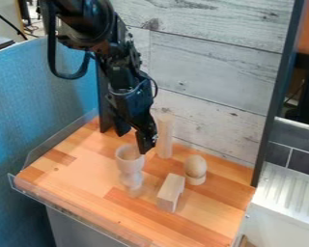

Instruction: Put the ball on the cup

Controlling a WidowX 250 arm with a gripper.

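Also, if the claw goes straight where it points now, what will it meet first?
Probably the wooden cup, just below the claw; depth is unclear, so it may pass behind to the table.

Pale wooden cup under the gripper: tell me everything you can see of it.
The cup looks like turned, light wood: a wide, round-rimmed bowl above a narrower, rounded stem. It stands upright on the wooden tabletop, mouth up, with no ball on it, left of the rectangular block in the view. The gripper hangs close by its rim; whether they touch, I can't tell.
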